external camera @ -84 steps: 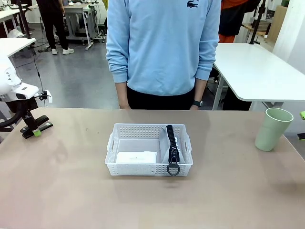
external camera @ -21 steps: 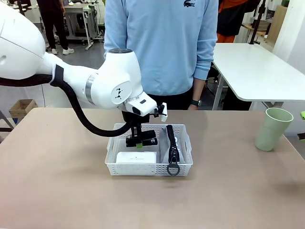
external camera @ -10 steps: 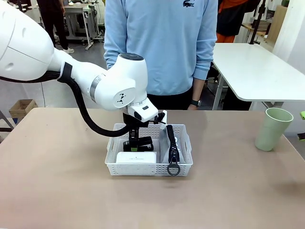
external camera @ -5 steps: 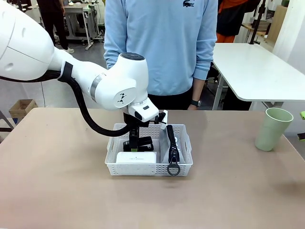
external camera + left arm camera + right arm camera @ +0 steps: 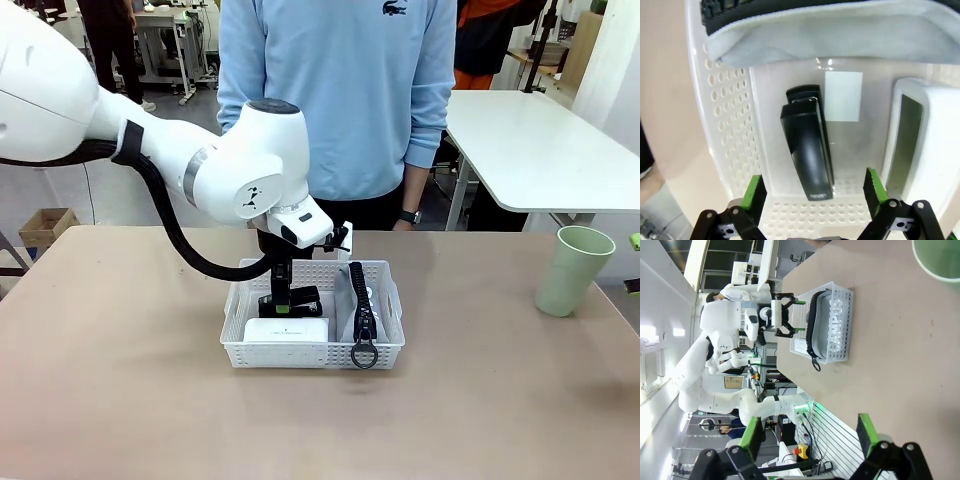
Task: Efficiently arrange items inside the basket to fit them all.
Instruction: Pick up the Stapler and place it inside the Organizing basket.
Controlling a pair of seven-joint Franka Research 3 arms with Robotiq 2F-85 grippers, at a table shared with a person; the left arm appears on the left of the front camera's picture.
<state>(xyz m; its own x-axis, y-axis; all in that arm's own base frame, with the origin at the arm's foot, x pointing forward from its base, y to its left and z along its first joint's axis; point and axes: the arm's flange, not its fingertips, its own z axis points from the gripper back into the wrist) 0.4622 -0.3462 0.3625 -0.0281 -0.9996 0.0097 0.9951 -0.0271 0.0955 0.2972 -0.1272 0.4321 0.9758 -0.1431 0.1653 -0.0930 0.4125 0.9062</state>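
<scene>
My left jaws are standing spread wide, gripping nothing, with their green pads [image 5: 754,196] hanging over the shallow white plastic basket [image 5: 312,352]. Its walls are showing rows of round perforations under a flared rim. Below the gap between my pads, the black stapler [image 5: 807,150] is lying flat on the basket's smooth floor. It is a long, narrow matte body with a rounded nose, and it is touching neither pad. A pale square patch [image 5: 843,96] is showing on the floor just beside it.

To one side of the stapler, just beyond my pad, the small flat white box [image 5: 932,160] is resting, hard-edged with softly rounded corners. Farther out from my jaws, the grey pouch [image 5: 840,30] is lying along the basket's opposite wall. Its fabric looks soft and slightly rumpled, and its black zipper [image 5: 357,290] is ending in a ring pull over the rim.

My right jaws are also spread with nothing between their pads [image 5: 751,435]. The pale green cup [image 5: 573,270], smooth and tapered, is standing upright on the beige bench [image 5: 120,380], well apart from the basket and outside it.
</scene>
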